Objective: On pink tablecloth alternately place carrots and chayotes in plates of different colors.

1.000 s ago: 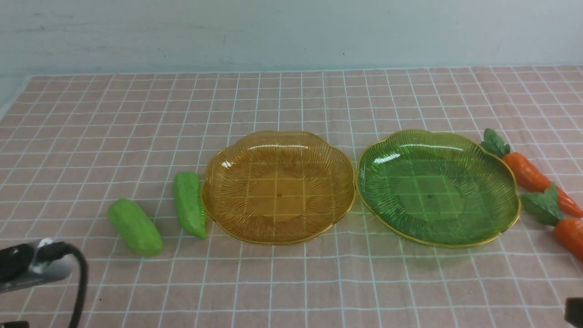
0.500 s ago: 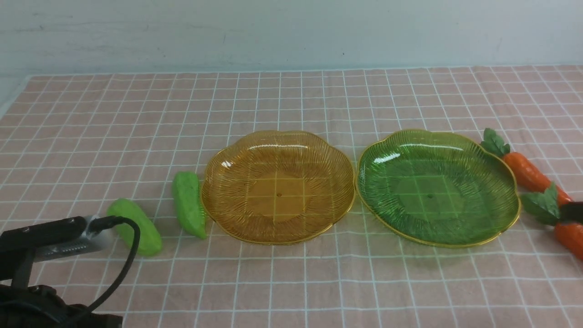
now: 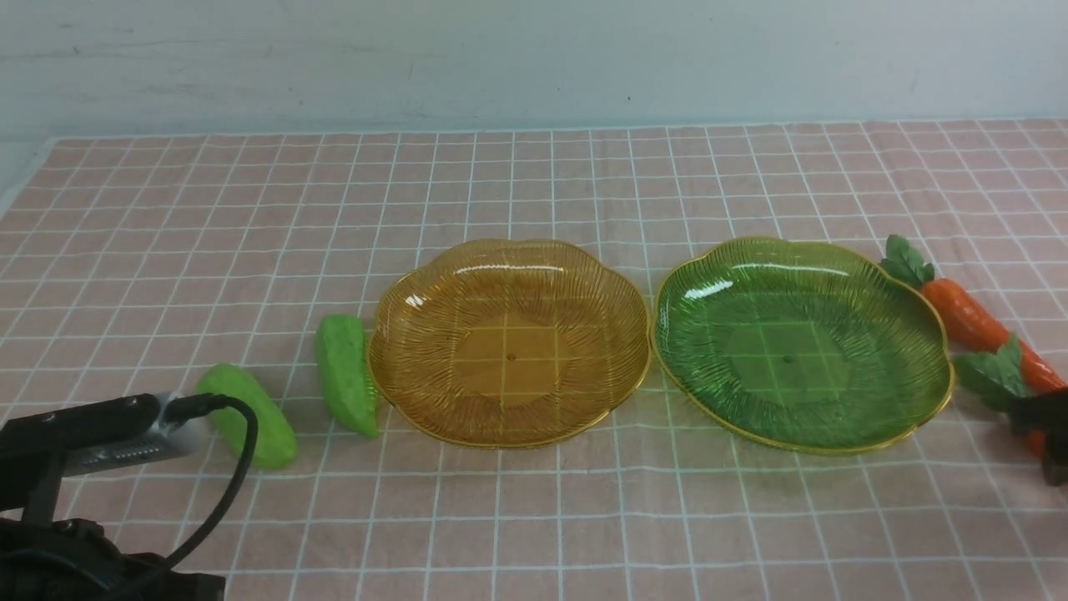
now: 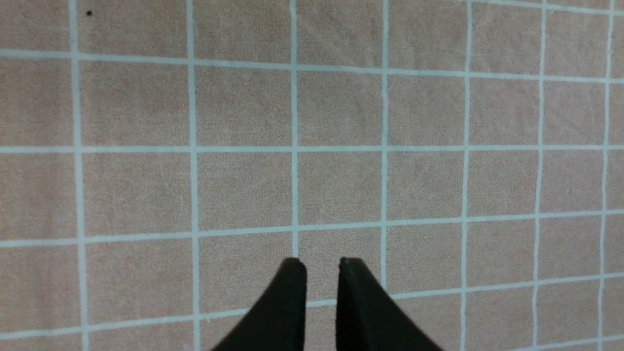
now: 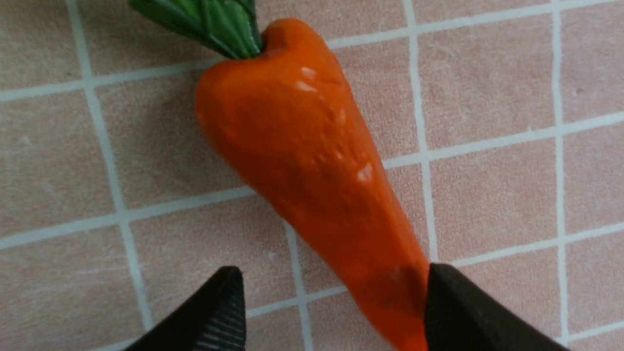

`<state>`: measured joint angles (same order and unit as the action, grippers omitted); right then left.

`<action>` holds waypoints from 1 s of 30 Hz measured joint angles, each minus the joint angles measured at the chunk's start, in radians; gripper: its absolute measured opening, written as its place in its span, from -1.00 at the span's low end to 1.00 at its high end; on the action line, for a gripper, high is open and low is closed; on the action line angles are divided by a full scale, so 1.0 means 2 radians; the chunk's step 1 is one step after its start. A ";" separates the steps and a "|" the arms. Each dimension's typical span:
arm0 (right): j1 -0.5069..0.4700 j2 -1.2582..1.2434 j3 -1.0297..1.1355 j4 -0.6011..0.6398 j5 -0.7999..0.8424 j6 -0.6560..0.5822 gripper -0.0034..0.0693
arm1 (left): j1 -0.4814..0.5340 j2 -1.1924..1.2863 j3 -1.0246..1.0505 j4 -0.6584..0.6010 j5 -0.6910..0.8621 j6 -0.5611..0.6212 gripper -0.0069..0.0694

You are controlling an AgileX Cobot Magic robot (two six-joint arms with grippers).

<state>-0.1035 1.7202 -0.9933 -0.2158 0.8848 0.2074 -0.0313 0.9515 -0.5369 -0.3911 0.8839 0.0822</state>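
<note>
Orange and glossy, the nearer carrot (image 5: 302,146) lay flat on the pink tablecloth (image 3: 534,184), just right of the green plate (image 3: 788,351). The right gripper (image 5: 331,273) was spread wide across its tapered end. One fingertip (image 5: 438,292) was against the carrot's side and the other stood off on bare cloth, so nothing was clamped or lifted. The second carrot (image 3: 968,313) lay just behind it, beside the same plate's rim.

By the look of it, the task had barely begun. The green plate and the amber plate (image 3: 509,351) sat side by side, rims almost meeting, and neither held anything. Both chayotes were on the cloth to the left: one (image 3: 344,376) right against the amber plate's edge, the other (image 3: 267,434) a little further out, partly behind the left arm's cable.

The left gripper (image 4: 319,265) was nearly closed, with a thin gap between its tips. It held nothing and hung over bare cloth. All four vegetables remained to be placed; this carrot's pickup looked like the first step.
</note>
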 joint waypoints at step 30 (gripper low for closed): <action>0.038 0.034 -0.194 0.276 0.037 -0.131 -0.24 | 0.000 0.000 0.000 0.000 0.000 0.000 -0.60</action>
<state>-0.0274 1.7879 -1.3812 0.3352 0.9596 -0.0543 -0.0313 0.9515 -0.5369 -0.3911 0.8839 0.0822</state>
